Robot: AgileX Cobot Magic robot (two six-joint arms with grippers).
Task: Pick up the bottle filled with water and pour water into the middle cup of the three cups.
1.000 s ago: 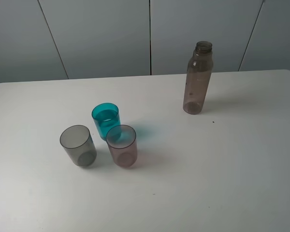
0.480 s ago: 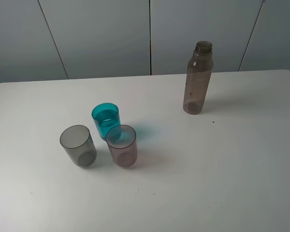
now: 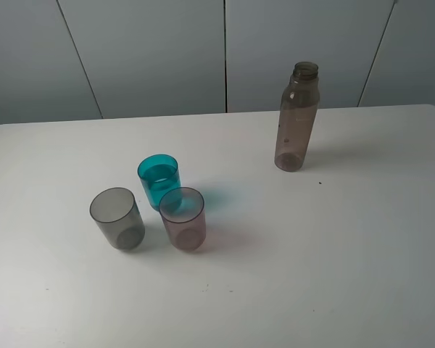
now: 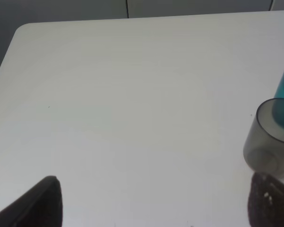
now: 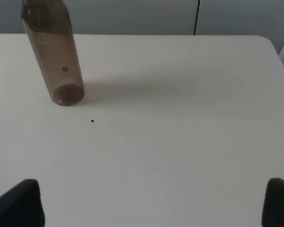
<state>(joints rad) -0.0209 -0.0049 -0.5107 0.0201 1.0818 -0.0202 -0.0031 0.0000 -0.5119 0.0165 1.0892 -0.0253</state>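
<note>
No legible writing or brand marks appear on any item. The bottle [image 3: 298, 117] stands upright and uncapped at the far right of the counter [image 3: 333, 246], well apart from the three cups. The middle cup [image 3: 159, 180] stands just behind the grey cup [image 3: 117, 218] and mauve cup [image 3: 183, 218]. Only the wrist views show the pincers: left pincer [image 4: 154, 201] released, near the grey cup; right pincer [image 5: 151, 201] released, apart from the bottle.
</note>
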